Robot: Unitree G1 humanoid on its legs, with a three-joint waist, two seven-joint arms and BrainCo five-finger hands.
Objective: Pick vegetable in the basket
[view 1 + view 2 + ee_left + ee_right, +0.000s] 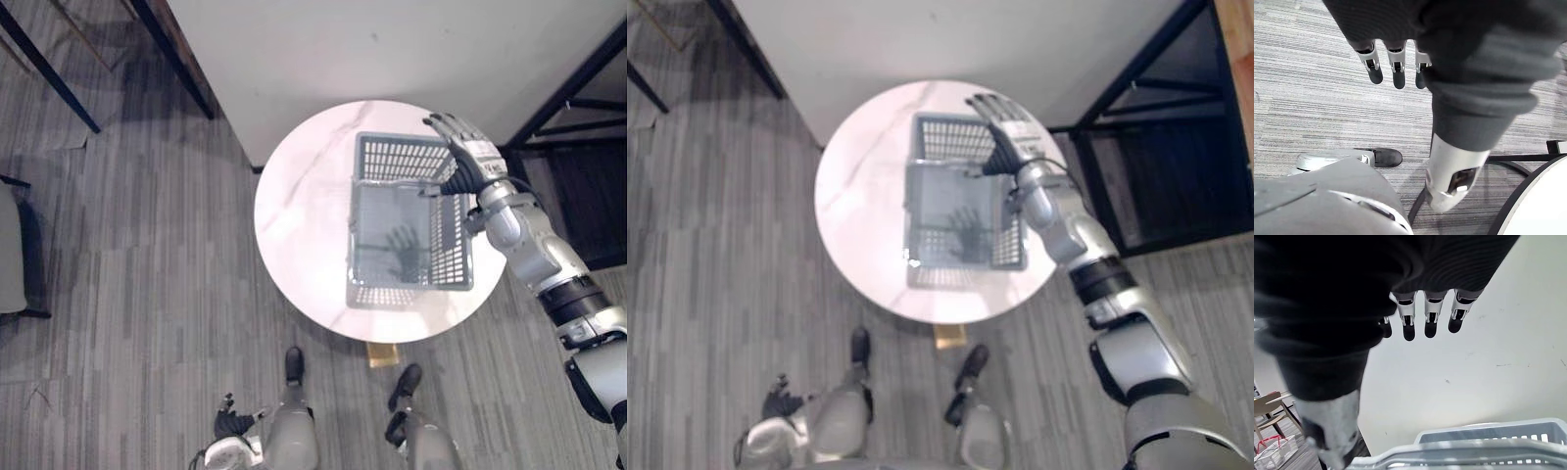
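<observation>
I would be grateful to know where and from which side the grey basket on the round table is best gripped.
Probably by its handle, the slim bar across the open top of the basket: come down from above and curl the fingers round its middle. The mesh walls are too wide to wrap. The right hand hovers open above the far rim.

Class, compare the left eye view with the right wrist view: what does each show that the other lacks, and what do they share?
Left eye view: the round white table from above, the floor of the grey basket, and the left hand hanging low. Right wrist view: the straight fingers from close, and a tan chair. Both: the basket and the open right hand over its far right corner.
</observation>
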